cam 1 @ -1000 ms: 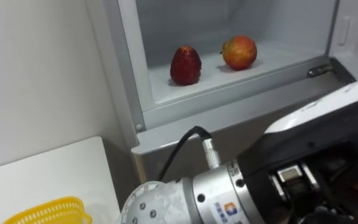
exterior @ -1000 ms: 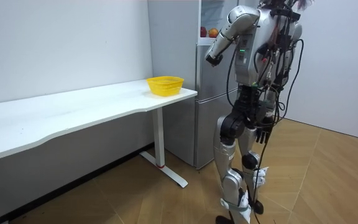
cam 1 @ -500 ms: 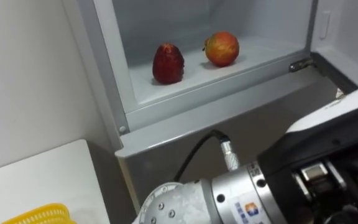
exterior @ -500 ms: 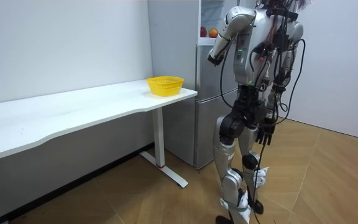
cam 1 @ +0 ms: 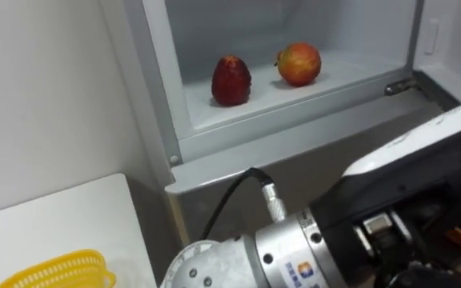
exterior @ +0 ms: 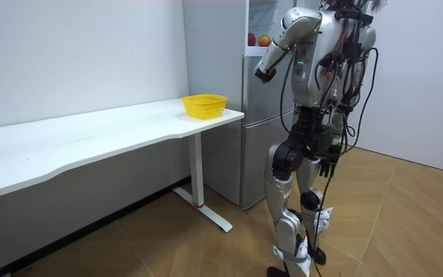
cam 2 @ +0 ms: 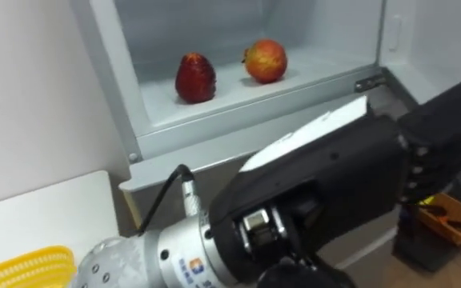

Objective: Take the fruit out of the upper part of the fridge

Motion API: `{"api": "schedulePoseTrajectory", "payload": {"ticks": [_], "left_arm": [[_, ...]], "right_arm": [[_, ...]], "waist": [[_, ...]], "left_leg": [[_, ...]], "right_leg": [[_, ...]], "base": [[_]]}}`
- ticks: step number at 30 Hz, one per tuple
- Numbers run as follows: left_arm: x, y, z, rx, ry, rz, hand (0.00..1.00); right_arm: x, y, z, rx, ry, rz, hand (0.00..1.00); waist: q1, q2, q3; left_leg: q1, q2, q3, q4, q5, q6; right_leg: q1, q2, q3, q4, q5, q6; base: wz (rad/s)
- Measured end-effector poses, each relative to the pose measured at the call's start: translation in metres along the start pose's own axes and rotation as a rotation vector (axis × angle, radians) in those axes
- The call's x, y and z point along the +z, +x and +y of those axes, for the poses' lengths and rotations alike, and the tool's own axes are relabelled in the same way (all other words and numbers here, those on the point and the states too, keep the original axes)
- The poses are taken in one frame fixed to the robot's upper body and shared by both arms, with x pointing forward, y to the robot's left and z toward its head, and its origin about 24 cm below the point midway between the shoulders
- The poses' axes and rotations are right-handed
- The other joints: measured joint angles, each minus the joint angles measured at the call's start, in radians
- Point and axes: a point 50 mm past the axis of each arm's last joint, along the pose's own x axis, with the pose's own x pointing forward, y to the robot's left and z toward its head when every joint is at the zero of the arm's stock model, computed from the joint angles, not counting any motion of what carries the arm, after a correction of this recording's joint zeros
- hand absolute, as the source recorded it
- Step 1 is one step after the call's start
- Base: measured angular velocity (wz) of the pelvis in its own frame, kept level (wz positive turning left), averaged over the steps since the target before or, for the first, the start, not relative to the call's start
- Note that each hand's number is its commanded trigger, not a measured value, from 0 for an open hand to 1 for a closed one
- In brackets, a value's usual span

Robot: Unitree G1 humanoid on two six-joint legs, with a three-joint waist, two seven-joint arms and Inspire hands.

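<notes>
White casing covers the back of the left hand (cam 2: 334, 172), which is held up in front of the chest with its fingers loosely bent and nothing in them. Over the last second it has barely gained ground. In the room view it sits at much the same height as before, below the grey ledge of the fridge (cam 1: 294, 136) and short of the open upper compartment. The right hand (exterior: 332, 158) hangs by the hip.

What did change is the picture from the head, which slid to one side and back again. That is the camera swinging, not the things moving.

Beyond the hand, the strawberry (cam 1: 231, 80) and the apple (cam 1: 298, 64) stand side by side on the white shelf (cam 1: 350, 76), apart from each other and near its front edge, neither one touched. Down to the left is the white table (cam 1: 62, 228) with the yellow basket (cam 1: 54, 270) at its end.

My reading is that the robot is lining itself up rather than reaching. Nothing has been fetched, and the hand must rise above the ledge and go in before either fruit can be taken.
</notes>
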Motion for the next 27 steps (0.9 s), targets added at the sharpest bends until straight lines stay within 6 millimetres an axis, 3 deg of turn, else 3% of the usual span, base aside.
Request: {"api": "schedulePoseTrajectory", "payload": {"ticks": [9,17,18,21,27], "left_arm": [[0.004,-0.059,0.036,0.324,0.153,0.112,0.0],[0.056,-0.099,0.06,0.652,0.411,-0.041,0.0],[0.062,-0.108,0.062,0.709,0.45,-0.054,0.0],[0.073,-0.138,0.062,0.885,0.571,-0.037,0.0],[0.098,-0.208,0.061,1.332,0.831,0.028,0.0]], "right_arm": [[-0.01,0.0,0.006,0.005,-0.016,0.019,0.0],[-0.039,-0.001,0.022,-0.007,0.056,0.047,0.0],[-0.045,-0.002,0.025,-0.005,0.065,0.056,0.0],[-0.057,-0.003,0.029,-0.016,0.121,0.074,0.0],[-0.071,-0.006,0.035,-0.026,0.19,0.093,0.0]], "waist": [[0.12,-0.016,-0.0073],[0.214,-0.033,-0.0197],[0.225,-0.042,-0.0199],[0.251,-0.034,-0.0251],[0.307,-0.029,-0.0204]], "left_leg": [[0.001,-0.001,-0.069,0.0,0.0,0.0],[0.036,-0.001,-0.094,0.0,0.0,0.0],[0.039,-0.001,-0.094,-0.001,0.0,0.0],[0.046,-0.005,-0.113,-0.004,0.0,0.0],[0.058,-0.005,-0.131,-0.012,0.0,0.0]], "right_leg": [[0.025,-0.002,-0.053,-0.001,0.001,0.001],[0.075,-0.003,-0.087,-0.005,0.001,0.001],[0.08,-0.004,-0.102,-0.005,0.001,0.001],[0.087,-0.007,-0.108,-0.006,0.001,0.001],[0.101,-0.007,-0.114,-0.005,0.0,0.003]], "base": [[0.17],[0.11],[0.06],[0.04],[0.04]]}}
